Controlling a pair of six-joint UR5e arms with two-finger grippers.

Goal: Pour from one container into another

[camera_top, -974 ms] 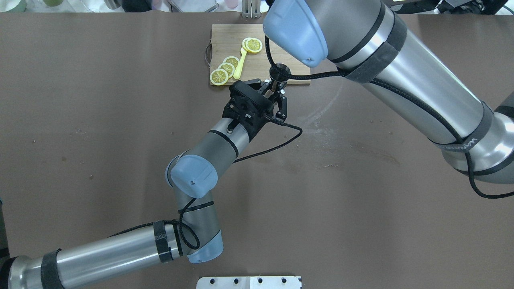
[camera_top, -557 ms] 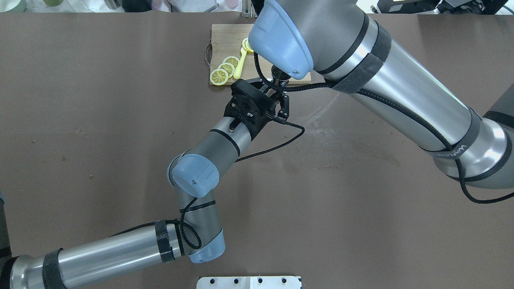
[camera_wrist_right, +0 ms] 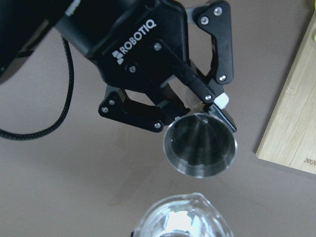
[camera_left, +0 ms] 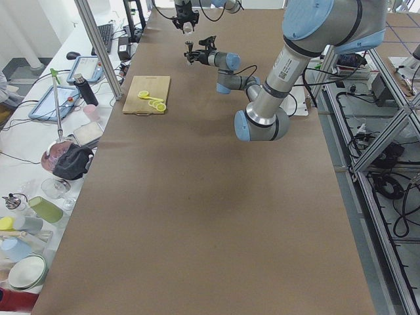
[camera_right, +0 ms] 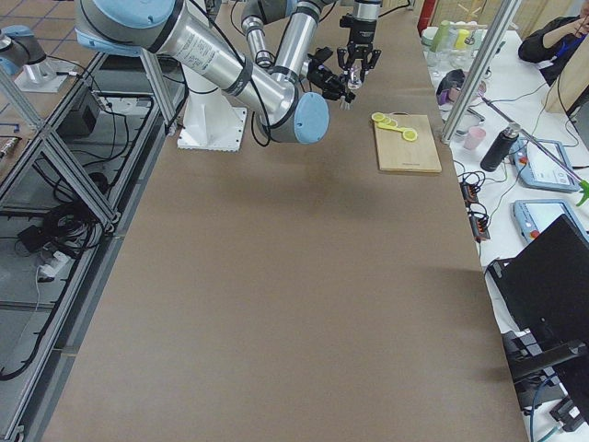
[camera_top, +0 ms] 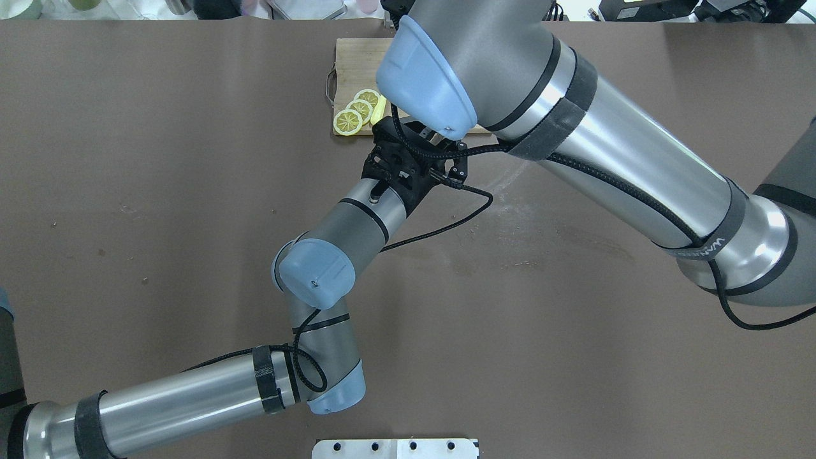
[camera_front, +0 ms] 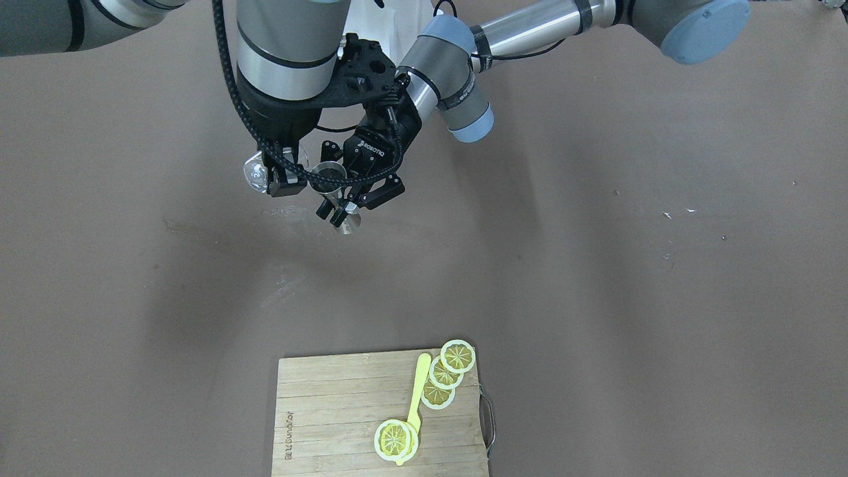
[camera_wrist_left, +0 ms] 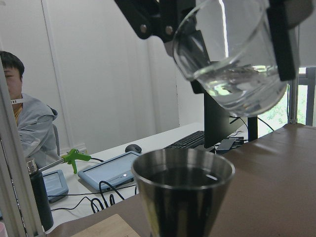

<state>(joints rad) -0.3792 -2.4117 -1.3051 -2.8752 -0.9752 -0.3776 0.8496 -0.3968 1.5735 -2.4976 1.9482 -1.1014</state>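
Left gripper (camera_front: 345,201) clenched on jigger (camera_wrist_right: 200,145) waist; jigger upright, above table (camera_front: 596,265), near of board (camera_front: 331,411). Right gripper (camera_front: 279,173) grasps cup (camera_wrist_left: 232,74), tilted above jigger, slightly right; clear liquid inside cup.

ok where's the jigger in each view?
Front-facing: jigger upper left of centre, in the left gripper.
Overhead: hidden under the right arm.
Left: top centre, tiny.
Right: top centre, too small to pick out.
Left wrist: bottom centre, below the glass cup.
Right wrist: centre, seen from above.
Landmark: cutting board with lemon slices.
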